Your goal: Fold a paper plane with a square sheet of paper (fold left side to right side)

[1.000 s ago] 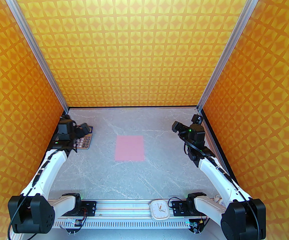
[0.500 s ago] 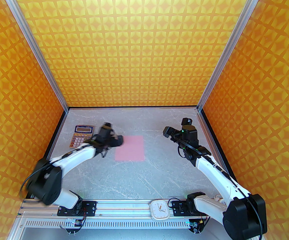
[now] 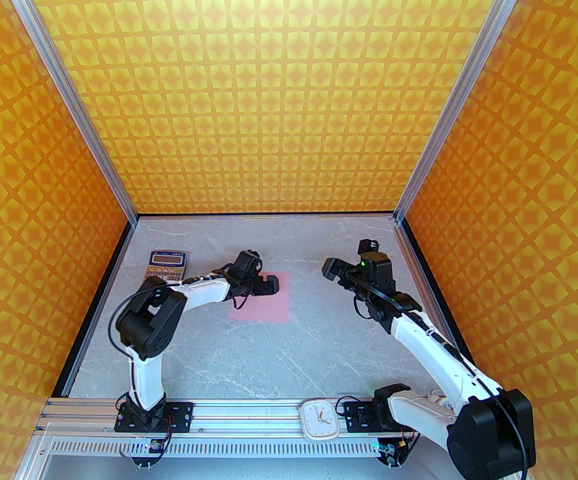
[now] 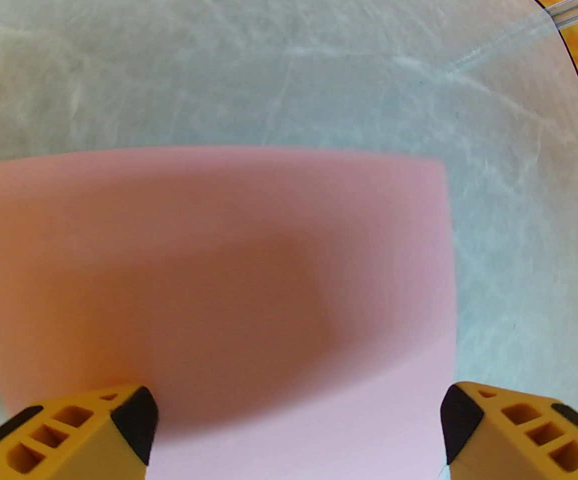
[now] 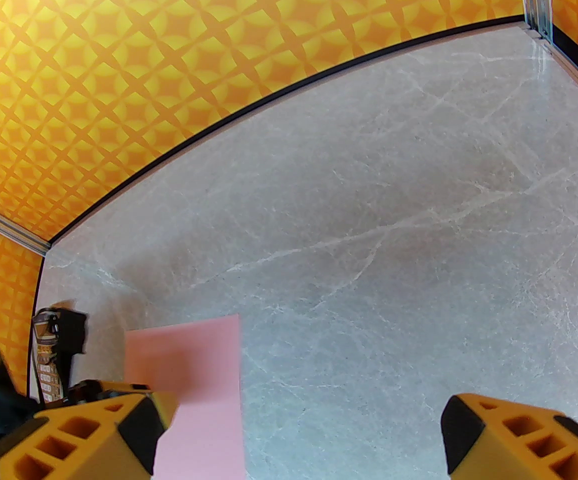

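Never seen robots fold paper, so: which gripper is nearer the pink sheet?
Left. The left gripper hovers open over the far part of the sheet; the right gripper is off to its right, not over it.

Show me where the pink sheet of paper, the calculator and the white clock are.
square sheet of paper (image 3: 266, 309): top external view, on the bare near part of the sheet.
calculator (image 3: 169, 258): top external view, on its display.
clock (image 3: 320, 419): top external view, on the middle of its face.
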Action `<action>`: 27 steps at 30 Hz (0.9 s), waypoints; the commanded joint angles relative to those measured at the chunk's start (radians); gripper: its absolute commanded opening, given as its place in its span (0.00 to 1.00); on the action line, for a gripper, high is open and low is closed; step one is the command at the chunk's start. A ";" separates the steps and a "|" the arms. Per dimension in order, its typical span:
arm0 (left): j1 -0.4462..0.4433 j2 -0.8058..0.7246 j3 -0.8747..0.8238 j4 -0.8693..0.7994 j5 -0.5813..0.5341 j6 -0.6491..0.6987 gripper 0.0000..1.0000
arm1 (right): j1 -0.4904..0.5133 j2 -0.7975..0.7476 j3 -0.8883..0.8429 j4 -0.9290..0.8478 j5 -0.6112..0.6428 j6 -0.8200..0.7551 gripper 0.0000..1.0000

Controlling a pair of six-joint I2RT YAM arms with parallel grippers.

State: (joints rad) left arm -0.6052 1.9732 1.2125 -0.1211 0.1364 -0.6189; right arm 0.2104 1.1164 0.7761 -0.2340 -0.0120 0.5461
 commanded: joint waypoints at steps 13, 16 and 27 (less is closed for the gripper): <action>-0.086 0.064 0.081 0.055 0.192 -0.141 1.00 | 0.006 0.059 0.083 -0.077 -0.010 0.004 0.99; -0.069 0.001 0.064 0.046 0.170 -0.133 0.99 | 0.007 0.088 0.091 -0.074 -0.034 0.010 0.99; 0.054 -0.153 -0.068 0.020 0.124 -0.083 0.99 | 0.113 0.326 0.068 0.030 -0.168 0.122 0.24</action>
State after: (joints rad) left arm -0.5594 1.8290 1.1748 -0.0669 0.2768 -0.7326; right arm 0.2871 1.3830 0.8478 -0.2577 -0.1280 0.5995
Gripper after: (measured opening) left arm 0.990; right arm 0.280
